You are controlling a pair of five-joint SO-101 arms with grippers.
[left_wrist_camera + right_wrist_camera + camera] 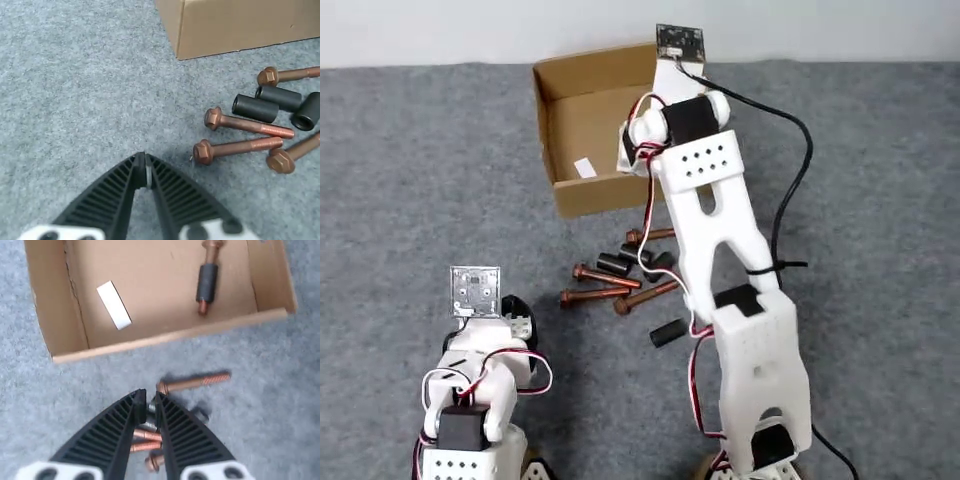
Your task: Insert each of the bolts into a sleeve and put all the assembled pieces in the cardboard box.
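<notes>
The cardboard box stands at the back of the table. On its floor lies one assembled piece, a copper bolt pushed through a black sleeve. Several loose copper bolts and black sleeves lie mixed on the grey felt in front of the box. My right gripper is shut on nothing, above the felt just outside the box's near wall, close to one bolt. My left gripper is shut and holds nothing, low over the felt, a little way from the nearest bolt.
A white label lies inside the box. The right arm stretches over the bolt pile and the box's near corner. One sleeve lies apart, close to that arm's base. Open felt spreads left of the pile.
</notes>
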